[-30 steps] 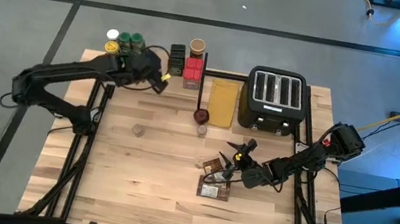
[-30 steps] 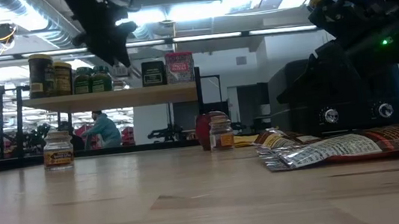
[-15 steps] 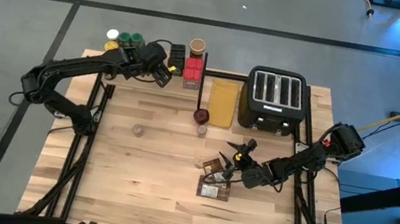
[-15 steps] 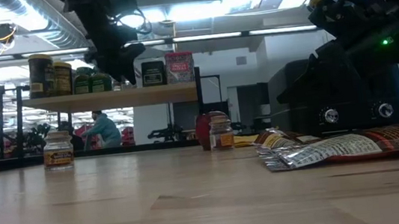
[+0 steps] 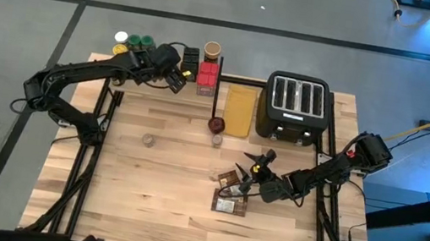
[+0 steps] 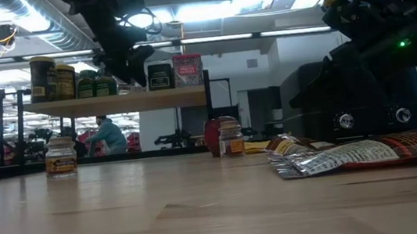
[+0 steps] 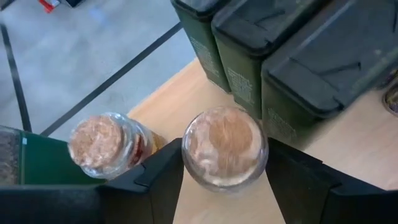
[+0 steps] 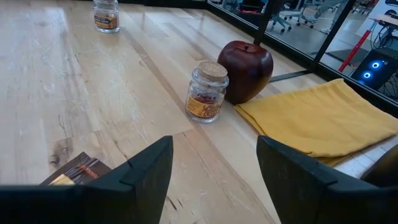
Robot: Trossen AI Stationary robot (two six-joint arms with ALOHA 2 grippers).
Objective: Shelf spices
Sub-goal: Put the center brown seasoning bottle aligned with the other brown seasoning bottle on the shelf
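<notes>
So the left gripper (image 7: 225,186) is up at the shelf (image 6: 132,101) with a cork-topped jar (image 7: 225,148) sitting between its fingers. They're either just touching the glass or just off it; I honestly can't tell if it's let go. The jar sits right beside a second cork jar (image 7: 102,144) and close to the dark tins (image 7: 311,68). If I were doing this step, I'd make sure the jar is flat on the plank, spread the fingers only a little, then back straight out so neither neighbour gets bumped.

The right gripper (image 8: 214,168) hangs low over the table (image 5: 162,190) well away from the shelf, fingers spread and empty, near the packets (image 5: 231,193).

Still on the table: a jar (image 8: 207,91) touching the dark red apple (image 8: 247,70) next to the yellow cloth (image 8: 317,118), another jar (image 8: 106,15) nearer the shelf's left end, and a black toaster (image 5: 295,107) to the right of the shelf. The room behind is a workshop with a seated person (image 6: 105,133).
</notes>
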